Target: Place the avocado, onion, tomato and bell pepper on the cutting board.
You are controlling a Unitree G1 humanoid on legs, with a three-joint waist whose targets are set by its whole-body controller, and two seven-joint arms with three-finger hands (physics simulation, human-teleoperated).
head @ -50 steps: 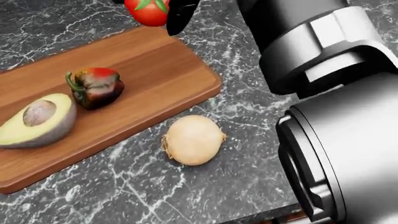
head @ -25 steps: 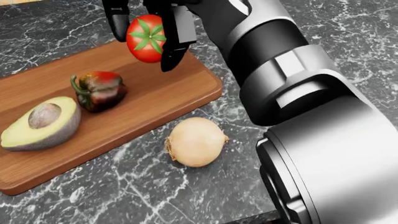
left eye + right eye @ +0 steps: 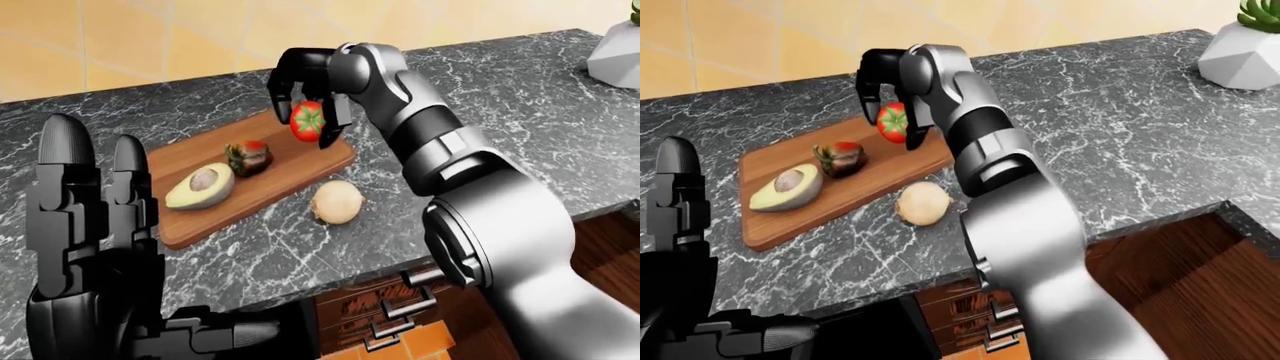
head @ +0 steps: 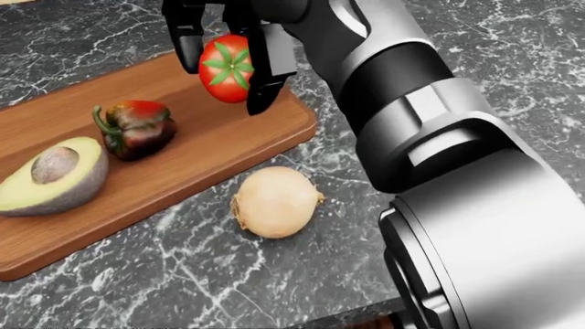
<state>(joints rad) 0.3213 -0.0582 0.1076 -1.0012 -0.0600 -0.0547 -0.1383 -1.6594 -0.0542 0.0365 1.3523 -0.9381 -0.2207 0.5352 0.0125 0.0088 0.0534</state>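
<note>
While the tomato (image 4: 225, 68) hung gripped in the right hand (image 4: 228, 51), fingers closed round it, had dropped and drifted rightward in the head view over 1 second, now above the cutting board's (image 4: 183, 161) right end. Left 2 of 4 already boarded: avocado (image 4: 50, 177) and bell pepper (image 4: 135, 128), with bare wood beneath the tomato for setting down. Kept the onion (image 4: 274, 202) on the counter (image 4: 183, 274), just beside the board's lower right edge, while the left hand (image 3: 85, 225) stood spread and empty, well apart.

The cutting board (image 4: 228, 137) is smooth brown wood with fine lines in it. The counter (image 3: 520, 97) looks like dark shiny stone with white veins. The right arm (image 4: 430, 130) is shiny grey metal, and the tomato (image 4: 225, 68) is smooth and glossy.
</note>
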